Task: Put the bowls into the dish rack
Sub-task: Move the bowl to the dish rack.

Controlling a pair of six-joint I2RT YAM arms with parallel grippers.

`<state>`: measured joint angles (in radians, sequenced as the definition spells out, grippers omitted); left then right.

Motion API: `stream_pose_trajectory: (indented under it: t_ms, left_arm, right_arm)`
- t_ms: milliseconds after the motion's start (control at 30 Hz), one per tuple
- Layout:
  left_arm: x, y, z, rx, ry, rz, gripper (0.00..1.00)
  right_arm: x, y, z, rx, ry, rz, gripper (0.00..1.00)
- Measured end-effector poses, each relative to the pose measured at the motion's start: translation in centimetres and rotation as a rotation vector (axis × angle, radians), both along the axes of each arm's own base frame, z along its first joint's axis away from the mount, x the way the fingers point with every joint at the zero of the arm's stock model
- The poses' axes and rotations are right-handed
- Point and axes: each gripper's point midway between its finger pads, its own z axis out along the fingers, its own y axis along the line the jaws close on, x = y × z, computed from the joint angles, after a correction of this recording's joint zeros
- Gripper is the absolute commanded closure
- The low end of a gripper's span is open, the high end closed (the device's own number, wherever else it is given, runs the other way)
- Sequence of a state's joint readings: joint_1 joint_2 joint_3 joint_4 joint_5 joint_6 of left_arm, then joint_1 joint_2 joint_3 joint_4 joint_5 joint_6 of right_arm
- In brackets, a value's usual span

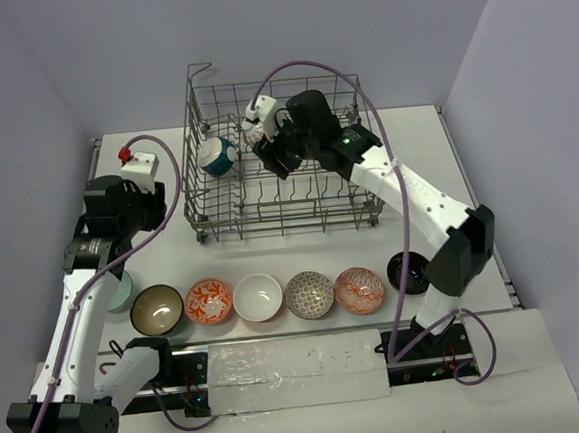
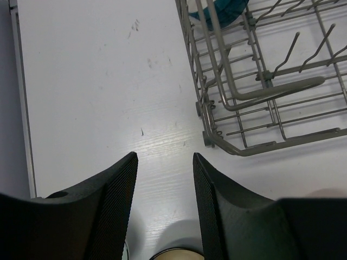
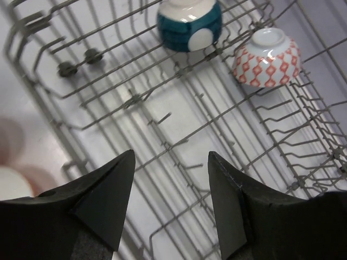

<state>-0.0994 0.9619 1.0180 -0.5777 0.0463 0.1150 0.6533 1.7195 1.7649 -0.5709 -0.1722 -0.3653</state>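
Light bright, even, diffuse, from overhead; no hard shadows anywhere.

Left wrist view: soft grey shadow on white table (image 2: 81,108) between left fingers (image 2: 116,206) and just ahead of the right-hand one. Faint sheen streak ahead of fingertips. Fingers near-black, bases underexposed, pad texture sharp. Dish rack (image 2: 260,97) ahead-right in focus.

Right wrist view: wires beyond right fingers (image 3: 108,200) blurred by motion. Small glare spots on red-patterned bowl (image 3: 267,57) ahead-right. Pale blobs (image 3: 13,179) far left of fingers blurred.
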Motion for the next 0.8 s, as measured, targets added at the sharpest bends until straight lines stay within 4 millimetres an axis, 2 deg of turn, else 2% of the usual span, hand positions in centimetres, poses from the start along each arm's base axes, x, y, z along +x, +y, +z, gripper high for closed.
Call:
stream_pose_trajectory:
  t_ms: [200,400,533,800]
  left_arm:
    - [-0.9,0.9,-2.3,0.006,0.027,0.028,0.48]
    - [-1.3,1.7,-1.2,-0.001,-0.042,0.049,0.46]
    - [-1.4,2.0,-1.3,-0.004,-0.051,0.058,0.46]
    - [-1.8,2.3,-1.8,-0.009,-0.058,0.066,0.44]
  right_arm:
    - [-5.5,-1.4,1.3,-0.001,0.055,0.164,0.35]
    - [-9.6,-1.9,-0.2,-0.042,0.167,0.325,0.35]
    - [-11.0,-2.2,-1.7,-0.071,0.229,0.380,0.35]
    - [-10.7,-1.7,-4.8,-0.114,0.305,0.417,0.36]
